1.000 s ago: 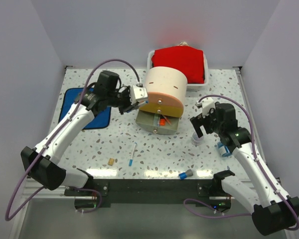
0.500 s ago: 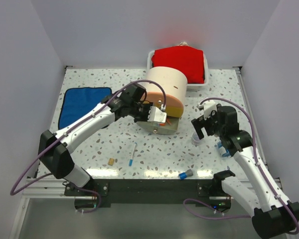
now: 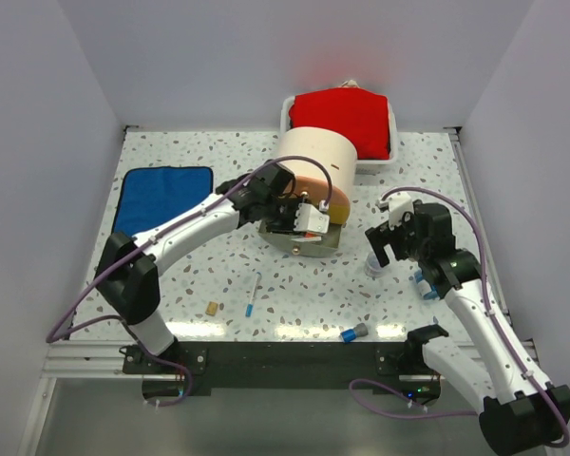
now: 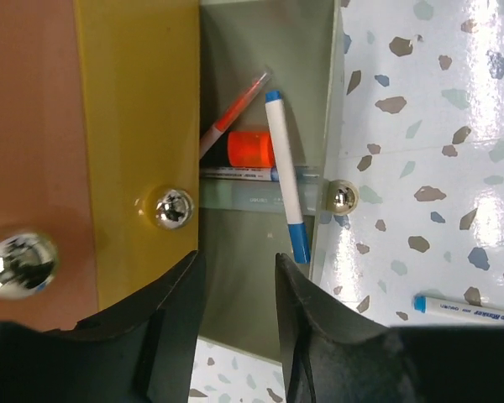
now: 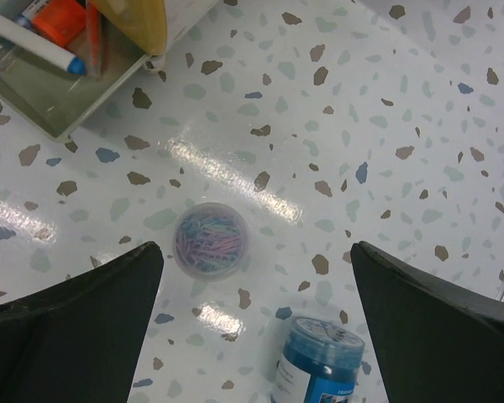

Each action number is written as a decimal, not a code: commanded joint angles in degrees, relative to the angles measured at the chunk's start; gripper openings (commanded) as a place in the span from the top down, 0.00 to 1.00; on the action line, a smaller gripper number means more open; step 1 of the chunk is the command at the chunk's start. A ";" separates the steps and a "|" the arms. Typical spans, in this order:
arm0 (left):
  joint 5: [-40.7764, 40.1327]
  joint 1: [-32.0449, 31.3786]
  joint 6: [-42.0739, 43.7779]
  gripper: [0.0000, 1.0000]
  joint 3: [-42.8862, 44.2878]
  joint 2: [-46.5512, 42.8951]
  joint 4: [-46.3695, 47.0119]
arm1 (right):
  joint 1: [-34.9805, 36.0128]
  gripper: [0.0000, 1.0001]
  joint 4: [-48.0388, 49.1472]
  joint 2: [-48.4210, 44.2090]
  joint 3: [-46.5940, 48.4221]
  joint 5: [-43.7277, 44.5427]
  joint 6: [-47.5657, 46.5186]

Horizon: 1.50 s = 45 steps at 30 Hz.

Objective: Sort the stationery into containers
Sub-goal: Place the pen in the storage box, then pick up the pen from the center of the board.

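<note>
My left gripper (image 3: pixel 315 219) hangs over the pulled-out grey-green drawer (image 4: pixel 235 277) of the cream unit (image 3: pixel 313 163). Its jaws stand a little apart, open, with only the drawer floor between them (image 4: pixel 239 336). In that drawer lie a white pen with blue ends (image 4: pixel 285 176), an orange marker (image 4: pixel 250 149) and a red pen (image 4: pixel 235 113). A yellow drawer front (image 4: pixel 139 109) with a knob (image 4: pixel 173 208) is shut beside it. My right gripper (image 5: pixel 252 290) is wide open above a clear cup of paper clips (image 5: pixel 210 242) and touches nothing.
A blue jar (image 5: pixel 319 369) lies right of the cup. On the table sit a white-blue pen (image 3: pixel 253 294), a tan eraser (image 3: pixel 212 308) and a blue-grey cap piece (image 3: pixel 353 333). A blue cloth (image 3: pixel 161 199) lies far left. A white tray with a red cloth (image 3: pixel 342 119) stands behind the unit.
My left arm has swung from the unit's left side to over the open drawer, and its jaws have parted. The right arm has barely moved.
</note>
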 commanded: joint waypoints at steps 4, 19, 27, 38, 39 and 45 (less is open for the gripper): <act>-6.84 -0.10 -29.41 0.51 2.91 -13.59 3.55 | -0.31 0.01 1.68 -0.18 -1.21 -0.42 0.64; -14.95 7.63 -72.57 0.44 -29.87 -20.65 2.30 | -0.31 0.01 0.90 2.29 0.73 -3.05 2.93; -10.29 7.37 -72.14 0.45 -32.61 -15.28 7.50 | -0.31 0.01 -0.07 0.97 0.46 -2.97 2.49; -8.79 4.56 -75.48 0.45 -35.25 -12.12 8.47 | -0.31 0.01 1.25 0.70 -0.59 -3.76 2.14; -8.53 4.47 -75.92 0.45 -35.86 -11.85 8.73 | -0.31 0.01 1.42 0.70 -0.77 -3.85 2.05; -9.06 4.38 -77.94 0.48 -38.23 -9.39 9.96 | -0.40 0.01 1.16 0.44 -0.77 -4.20 2.05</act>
